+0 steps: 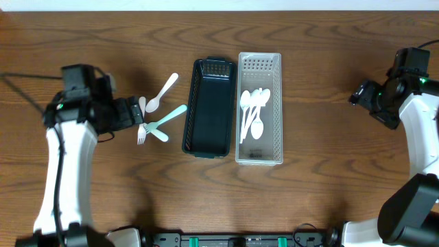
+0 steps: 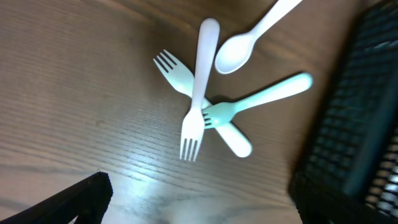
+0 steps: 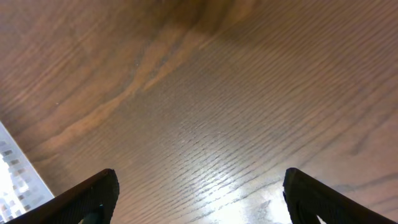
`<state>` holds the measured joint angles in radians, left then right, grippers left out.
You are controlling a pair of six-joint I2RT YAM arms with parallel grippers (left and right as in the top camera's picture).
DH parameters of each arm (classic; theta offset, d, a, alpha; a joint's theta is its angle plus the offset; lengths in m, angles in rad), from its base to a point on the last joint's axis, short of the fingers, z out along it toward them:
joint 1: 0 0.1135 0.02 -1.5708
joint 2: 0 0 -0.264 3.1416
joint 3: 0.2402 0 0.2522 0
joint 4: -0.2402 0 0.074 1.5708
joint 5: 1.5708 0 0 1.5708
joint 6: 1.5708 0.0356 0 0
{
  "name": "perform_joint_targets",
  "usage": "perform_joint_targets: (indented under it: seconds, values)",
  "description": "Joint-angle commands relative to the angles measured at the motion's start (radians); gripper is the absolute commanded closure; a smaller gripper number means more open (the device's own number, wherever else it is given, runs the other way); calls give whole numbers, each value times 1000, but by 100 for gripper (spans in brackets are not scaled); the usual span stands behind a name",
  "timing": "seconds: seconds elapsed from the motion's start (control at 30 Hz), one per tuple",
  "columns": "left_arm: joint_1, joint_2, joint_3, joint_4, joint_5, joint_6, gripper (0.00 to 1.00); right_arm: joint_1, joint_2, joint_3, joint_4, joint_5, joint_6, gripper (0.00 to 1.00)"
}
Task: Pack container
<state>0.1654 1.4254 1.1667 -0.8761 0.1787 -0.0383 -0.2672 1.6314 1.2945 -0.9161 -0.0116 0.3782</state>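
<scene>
White spoons (image 1: 254, 113) in the pale basket (image 1: 260, 65), overhead view only.

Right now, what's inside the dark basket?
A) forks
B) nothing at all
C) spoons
B: the dark basket shows only its bare floor; the white spoons lie in the clear basket beside it, and the forks lie out on the table.

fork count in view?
3, all in one crossed pile on the table left of the dark bin: a white fork on top, a pale fork under it, a teal fork. The clear bin seems to hold only spoons, but they overlap.
</scene>
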Motion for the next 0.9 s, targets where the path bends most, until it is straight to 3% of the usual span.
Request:
perform_joint_targets:
  seconds: [0.0, 0.2, 0.3, 0.57, 0.87]
  values:
    - [-47, 114, 54, -13, -122, 43, 5, -5, 19, -2, 7, -4, -5, 13]
    - [-67, 287, 122, 24, -131, 43, 23, -5, 21, -2, 7, -4, -5, 14]
    - [-68, 338, 128, 73, -129, 70, 25, -5, 21, -2, 7, -4, -5, 15]
    - [-127, 390, 128, 150, -127, 293, 35, -5, 21, -2, 7, -4, -5, 16]
    - [-142, 461, 127, 216, -192, 270, 40, -6, 21, -2, -7, -3, -5, 19]
